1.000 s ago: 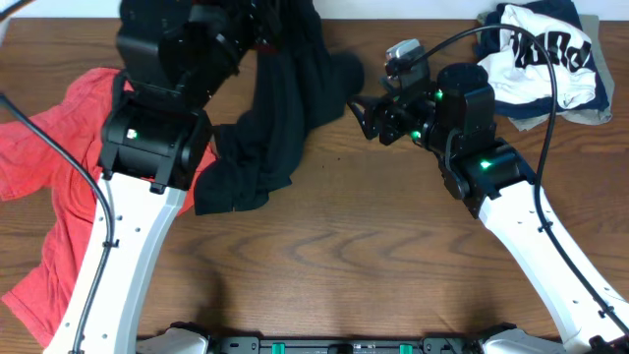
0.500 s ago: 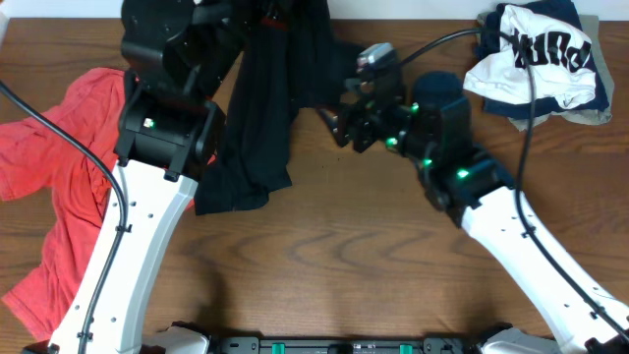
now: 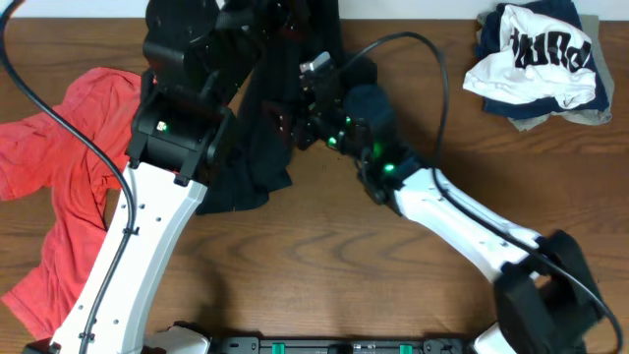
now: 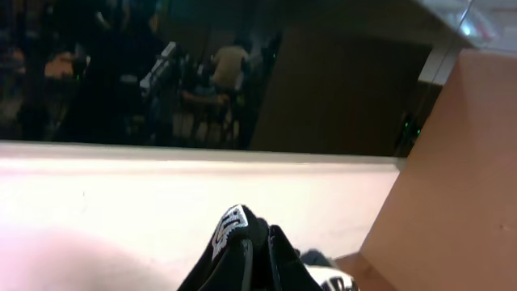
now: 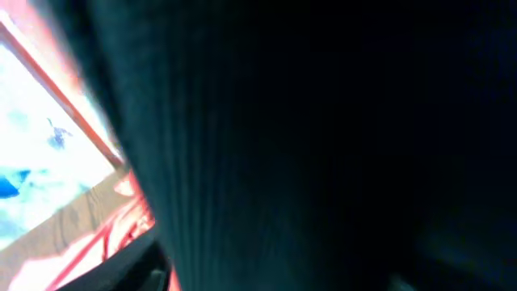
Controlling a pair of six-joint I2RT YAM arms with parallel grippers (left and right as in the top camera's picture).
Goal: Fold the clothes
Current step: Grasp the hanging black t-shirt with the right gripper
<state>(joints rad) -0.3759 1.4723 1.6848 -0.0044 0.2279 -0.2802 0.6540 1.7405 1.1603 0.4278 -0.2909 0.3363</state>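
The black T-shirt (image 3: 248, 167) hangs from my raised left gripper (image 3: 278, 20) down to the table, its lower part bunched on the wood. In the left wrist view the left gripper (image 4: 254, 263) is shut on a fold of this black shirt (image 4: 242, 242), a small white logo showing at its tip. My right gripper (image 3: 293, 128) is pressed into the hanging shirt about halfway up. Black fabric (image 5: 323, 137) fills the right wrist view, and the right gripper's fingers (image 5: 279, 275) look spread around it. The coral-red T-shirt (image 3: 59, 197) lies spread at the left.
A pile of white and navy clothes (image 3: 536, 59) lies at the table's back right corner. The left arm (image 3: 147, 226) crosses above the red shirt's right edge. Bare wooden tabletop (image 3: 344, 265) lies in front of the black shirt.
My right gripper has moved left, from beside the black shirt into its hanging fabric. My left gripper has moved a little right with the shirt, which now hangs narrower.
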